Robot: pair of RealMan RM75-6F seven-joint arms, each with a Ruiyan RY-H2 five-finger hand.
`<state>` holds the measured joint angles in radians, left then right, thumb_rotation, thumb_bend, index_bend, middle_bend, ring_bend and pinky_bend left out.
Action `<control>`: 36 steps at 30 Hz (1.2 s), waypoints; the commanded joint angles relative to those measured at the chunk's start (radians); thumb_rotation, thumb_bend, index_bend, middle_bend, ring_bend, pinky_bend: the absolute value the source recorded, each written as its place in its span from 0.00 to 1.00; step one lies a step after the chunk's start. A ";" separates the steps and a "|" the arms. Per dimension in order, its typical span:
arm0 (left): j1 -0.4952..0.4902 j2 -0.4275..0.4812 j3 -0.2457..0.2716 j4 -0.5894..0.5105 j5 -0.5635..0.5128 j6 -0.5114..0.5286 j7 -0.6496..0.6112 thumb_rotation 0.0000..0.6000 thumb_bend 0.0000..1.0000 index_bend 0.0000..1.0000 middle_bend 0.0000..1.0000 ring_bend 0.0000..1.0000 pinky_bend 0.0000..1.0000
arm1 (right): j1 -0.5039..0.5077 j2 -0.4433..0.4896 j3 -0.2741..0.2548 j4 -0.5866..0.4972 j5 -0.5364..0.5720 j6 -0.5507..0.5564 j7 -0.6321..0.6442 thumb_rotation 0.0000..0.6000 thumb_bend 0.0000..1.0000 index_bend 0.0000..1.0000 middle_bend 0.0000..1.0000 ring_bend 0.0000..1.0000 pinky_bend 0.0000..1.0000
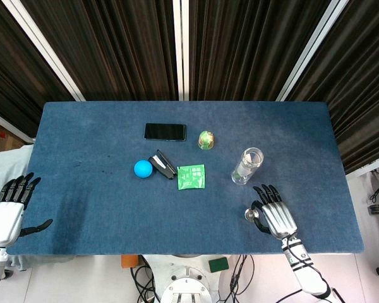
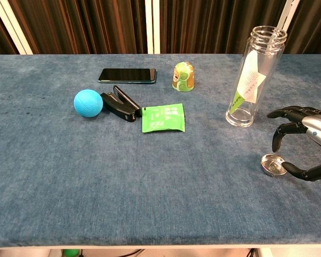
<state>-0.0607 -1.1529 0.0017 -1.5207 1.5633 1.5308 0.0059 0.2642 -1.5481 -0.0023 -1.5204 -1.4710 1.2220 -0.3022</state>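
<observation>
Silver lid (image 2: pixel 273 164) lies under the right hand (image 2: pixel 305 144), whose spread fingers hover around it without gripping; the glass bottle (image 2: pixel 253 75) stands at its eleven o'clock.

The left hand (image 1: pixel 6 211) rests open off the table's (image 1: pixel 82 208) left edge.

You're in a lab: blue felt-covered test table (image 1: pixel 82 132), dark pleated curtains (image 1: pixel 120 44), loose floor cables (image 1: pixel 240 274).

Green packet (image 2: pixel 163 118) print too small to read, bottle (image 2: pixel 254 77) label illegible

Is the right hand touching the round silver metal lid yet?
Unclear: chest view shows no blue cloth between the right hand and the round silver metal lid.
</observation>
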 commanded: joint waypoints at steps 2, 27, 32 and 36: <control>-0.001 -0.001 0.001 0.001 0.001 -0.003 -0.001 0.81 0.06 0.08 0.03 0.01 0.09 | 0.001 0.000 -0.002 0.002 0.004 -0.004 -0.004 1.00 0.39 0.47 0.07 0.00 0.00; 0.004 0.000 -0.002 0.001 -0.005 -0.003 0.002 1.00 0.06 0.08 0.03 0.01 0.09 | 0.011 -0.035 -0.001 0.032 0.016 -0.013 -0.037 1.00 0.42 0.52 0.08 0.00 0.00; 0.000 -0.001 -0.004 0.000 -0.007 -0.009 0.002 1.00 0.06 0.08 0.03 0.01 0.09 | 0.014 -0.040 0.003 0.038 0.018 -0.013 -0.037 1.00 0.44 0.54 0.09 0.00 0.00; -0.002 -0.002 -0.004 0.001 -0.005 -0.012 0.002 1.00 0.06 0.08 0.03 0.01 0.09 | 0.017 -0.043 0.002 0.041 0.015 -0.013 -0.039 1.00 0.45 0.57 0.09 0.00 0.00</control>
<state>-0.0628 -1.1548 -0.0024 -1.5195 1.5577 1.5182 0.0076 0.2807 -1.5913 -0.0004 -1.4797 -1.4554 1.2093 -0.3408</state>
